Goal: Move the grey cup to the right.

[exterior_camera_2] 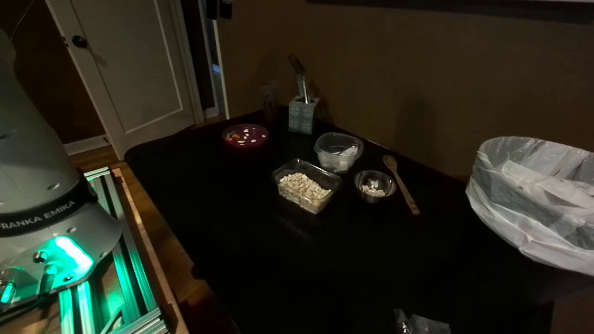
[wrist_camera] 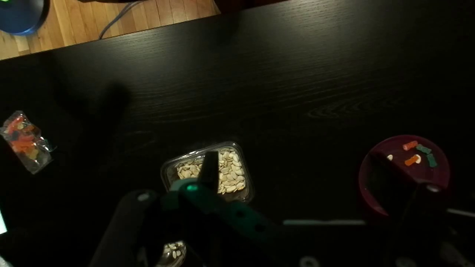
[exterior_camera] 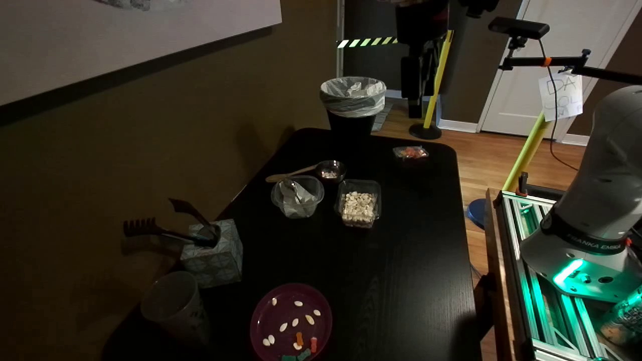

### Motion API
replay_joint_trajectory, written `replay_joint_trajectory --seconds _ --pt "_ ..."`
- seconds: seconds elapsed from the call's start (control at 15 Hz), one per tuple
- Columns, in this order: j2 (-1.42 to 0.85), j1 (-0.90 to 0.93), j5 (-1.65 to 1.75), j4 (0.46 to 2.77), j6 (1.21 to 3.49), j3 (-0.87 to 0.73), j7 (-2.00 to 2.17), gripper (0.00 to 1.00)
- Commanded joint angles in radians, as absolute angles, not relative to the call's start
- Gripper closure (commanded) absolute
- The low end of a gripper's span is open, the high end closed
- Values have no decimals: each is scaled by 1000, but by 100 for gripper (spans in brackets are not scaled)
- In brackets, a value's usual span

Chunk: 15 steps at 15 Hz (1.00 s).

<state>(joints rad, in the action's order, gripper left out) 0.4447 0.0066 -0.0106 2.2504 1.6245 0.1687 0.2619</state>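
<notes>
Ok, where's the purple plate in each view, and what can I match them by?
In an exterior view: purple plate at the bottom, slightly left of centre.
In an exterior view: purple plate slightly left of centre, above mid-height.
Wrist view: purple plate at right, partly hidden by the tool.
Shared landmark: the clear seed tub, in all three views.

The table (exterior_camera: 411,245) is black with faint grain; the plate (exterior_camera: 266,317) is purple, its candies (exterior_camera: 299,339) red, orange and green. The box (exterior_camera: 213,263) is pale with geometric lines, the cup (exterior_camera: 178,308) greyish with dark marks, the wooden spoon (exterior_camera_2: 403,190) tan, the fingers (wrist_camera: 210,168) black.
</notes>
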Motion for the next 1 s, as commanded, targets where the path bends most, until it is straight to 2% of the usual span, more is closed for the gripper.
replay_joint_trajectory --seconds 0.0,0.27,0.53,0.93 --pt "436 22 -15 2247 1629 161 288 0" --pt "368 34 -69 2263 1742 207 449 0" --pt "275 19 21 2289 1930 278 725 0" --pt "222 56 51 2283 1918 248 735 0"
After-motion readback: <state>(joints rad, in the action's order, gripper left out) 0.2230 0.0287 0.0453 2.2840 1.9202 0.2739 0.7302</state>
